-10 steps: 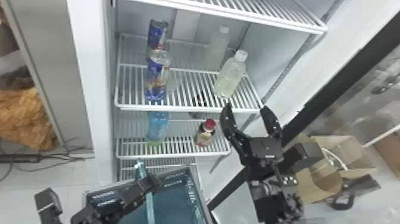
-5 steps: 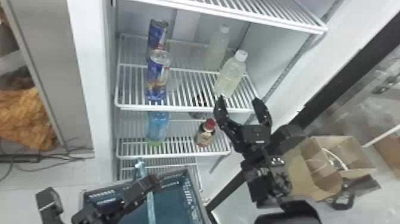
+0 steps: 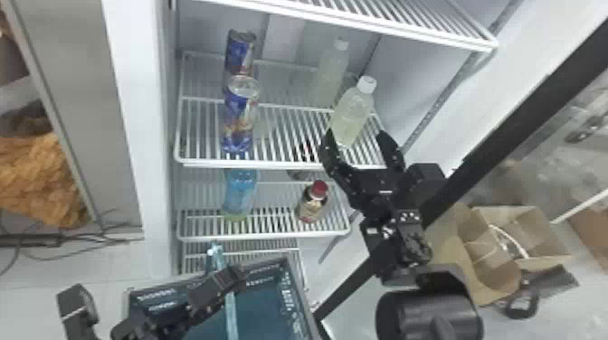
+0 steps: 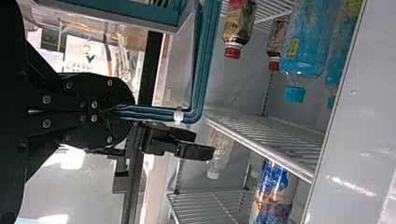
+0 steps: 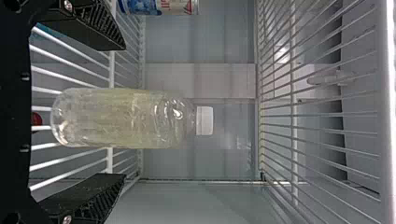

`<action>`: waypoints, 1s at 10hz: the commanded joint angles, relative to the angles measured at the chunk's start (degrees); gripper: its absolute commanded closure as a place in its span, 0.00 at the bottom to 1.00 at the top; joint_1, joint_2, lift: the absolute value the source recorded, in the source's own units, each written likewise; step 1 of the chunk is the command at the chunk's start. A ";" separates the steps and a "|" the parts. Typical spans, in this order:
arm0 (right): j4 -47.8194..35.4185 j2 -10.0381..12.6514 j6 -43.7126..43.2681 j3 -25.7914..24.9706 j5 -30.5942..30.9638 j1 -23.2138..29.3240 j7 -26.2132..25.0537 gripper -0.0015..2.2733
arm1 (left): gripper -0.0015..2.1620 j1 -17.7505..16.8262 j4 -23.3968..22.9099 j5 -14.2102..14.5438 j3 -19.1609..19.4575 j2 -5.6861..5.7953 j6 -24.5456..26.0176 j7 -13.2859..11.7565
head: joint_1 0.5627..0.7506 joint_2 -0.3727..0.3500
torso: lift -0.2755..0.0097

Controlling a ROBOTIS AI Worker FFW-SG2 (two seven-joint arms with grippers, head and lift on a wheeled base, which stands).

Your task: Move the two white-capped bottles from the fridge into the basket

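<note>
Both sides of the front white-capped bottle (image 3: 353,110) are best flanked evenly before a grip is closed, so that it isn't knocked into the rear bottle (image 3: 331,72). Nothing is held by the right gripper (image 3: 356,133), spread wide before the shelf (image 3: 271,163); the basket handle (image 4: 203,56) is clamped by the left gripper (image 4: 123,113).
</note>
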 commanded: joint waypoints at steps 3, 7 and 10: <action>4.32 -0.23 0.31 0.12 0.30 -4.65 0.00 0.03 | 0.55 0.04 0.00 0.07 0.00 0.00 -0.05 0.00 | 0.70 0.03 | 0.97; 8.12 -0.50 0.31 0.81 0.64 -9.57 0.00 0.05 | 0.55 -0.10 0.00 0.07 0.11 0.00 -0.05 0.00 | 0.70 0.03 | 0.97; 8.68 -0.41 0.31 1.15 1.10 -10.56 0.00 0.28 | 0.55 -0.10 0.00 0.07 0.23 -0.08 -0.05 0.00 | 0.70 0.03 | 0.97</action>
